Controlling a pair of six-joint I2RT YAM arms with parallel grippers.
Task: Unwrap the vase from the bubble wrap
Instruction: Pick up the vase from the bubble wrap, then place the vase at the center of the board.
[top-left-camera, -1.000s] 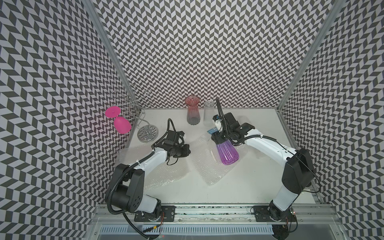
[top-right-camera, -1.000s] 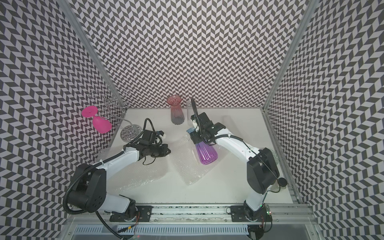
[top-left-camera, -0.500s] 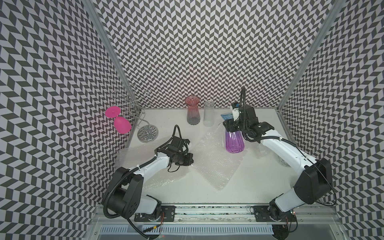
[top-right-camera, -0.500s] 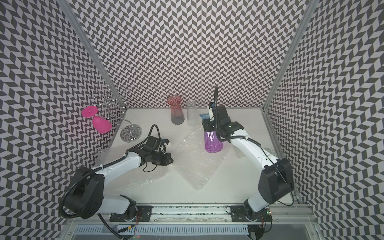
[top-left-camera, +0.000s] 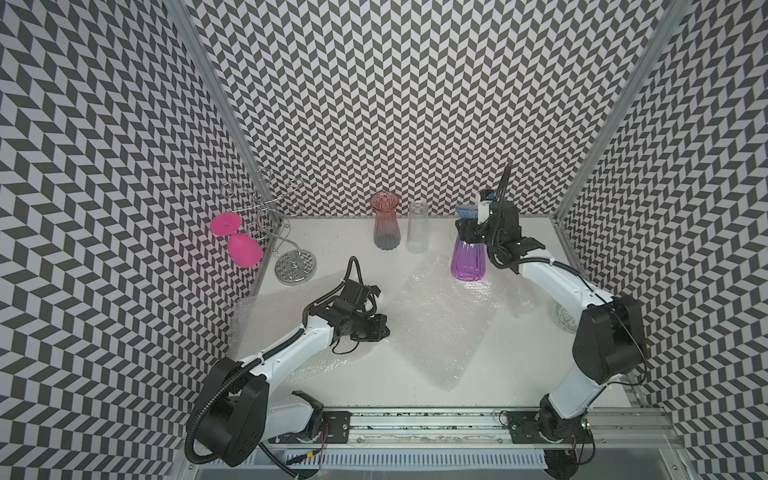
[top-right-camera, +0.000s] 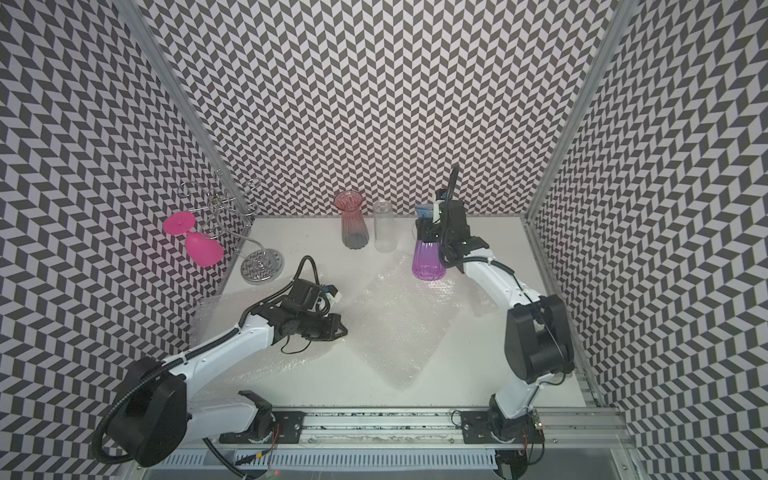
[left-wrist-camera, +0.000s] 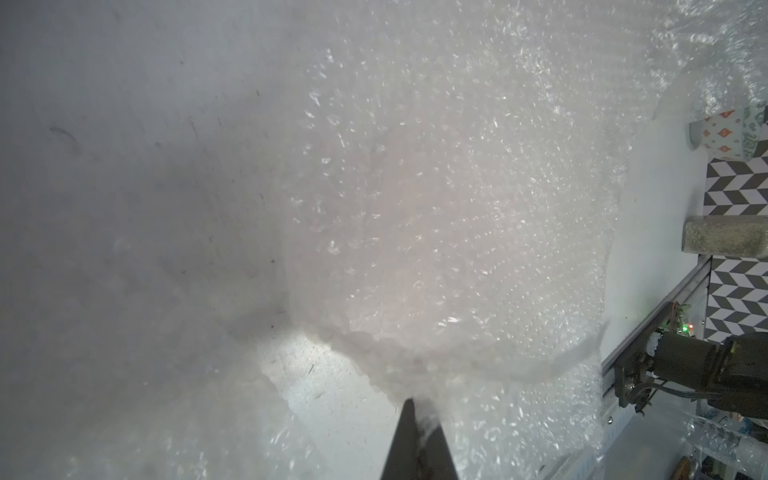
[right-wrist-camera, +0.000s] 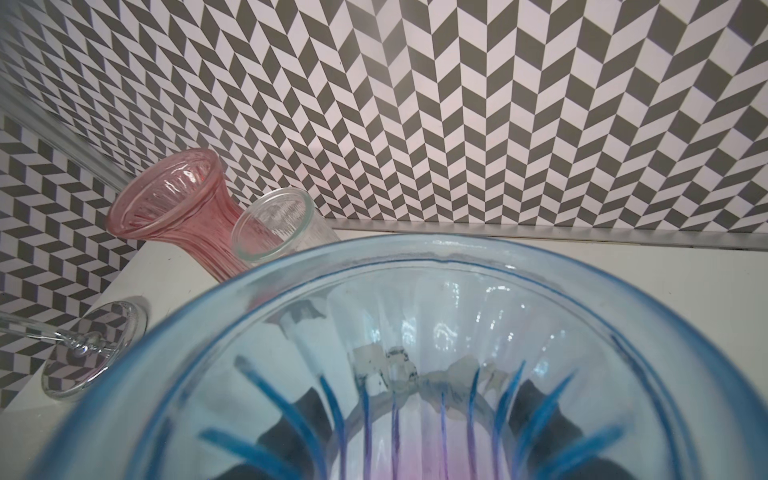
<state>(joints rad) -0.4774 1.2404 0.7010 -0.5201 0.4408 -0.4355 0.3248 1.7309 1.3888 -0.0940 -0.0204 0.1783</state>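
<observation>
Your right gripper (top-left-camera: 469, 232) hugs the thin neck of the smooth, ribbed purple glass vase (top-left-camera: 467, 264), standing up at the far edge of the flat, bumpy bubble wrap (top-left-camera: 440, 328), while your left gripper (left-wrist-camera: 415, 405) pinches its crinkly edge tight.

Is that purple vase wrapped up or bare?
Bare. The purple vase shows clean ribbed glass, upright in the right gripper; the bubble wrap lies spread on the table.

vase (top-left-camera: 467, 262) right of tumbler (top-left-camera: 417, 230), bubble wrap (top-left-camera: 436, 328) in front
</observation>
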